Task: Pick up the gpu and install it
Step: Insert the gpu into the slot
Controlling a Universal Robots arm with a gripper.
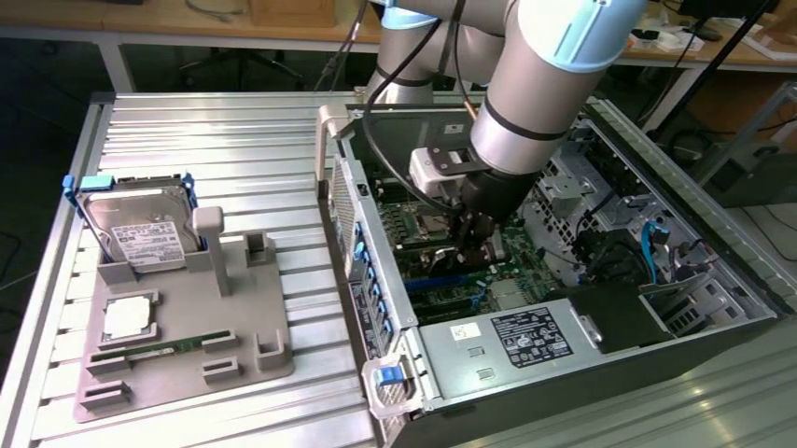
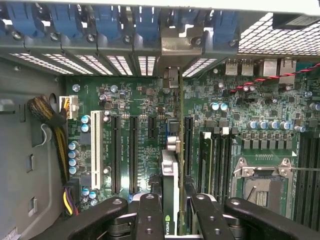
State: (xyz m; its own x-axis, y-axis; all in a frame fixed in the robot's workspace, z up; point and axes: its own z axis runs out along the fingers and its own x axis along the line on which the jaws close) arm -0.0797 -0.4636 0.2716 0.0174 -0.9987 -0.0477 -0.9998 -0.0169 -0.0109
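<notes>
The grey robot arm is seen reaching down into the open black and silver computer case point(image 1: 622, 308), which lies on its side on the ribbed metal desk point(image 1: 212, 140). The black claw point(image 1: 473, 250) is lowered over the green motherboard point(image 2: 135, 100). In the wrist view, the thin dark gpu card point(image 2: 172, 195) with its silvery metal end bracket point(image 2: 172, 77) is clamped edge-on between the black fingers point(image 2: 150, 220), so the claw is clenched on the card. The card is held upright just above the board, lined up between the long black expansion slots point(image 2: 132, 155). Well apart on the desk, the silver hard drive with white label point(image 1: 144, 229) is stood in the grey holder tray point(image 1: 187, 355), beside a narrow green memory stick point(image 1: 168, 347).
</notes>
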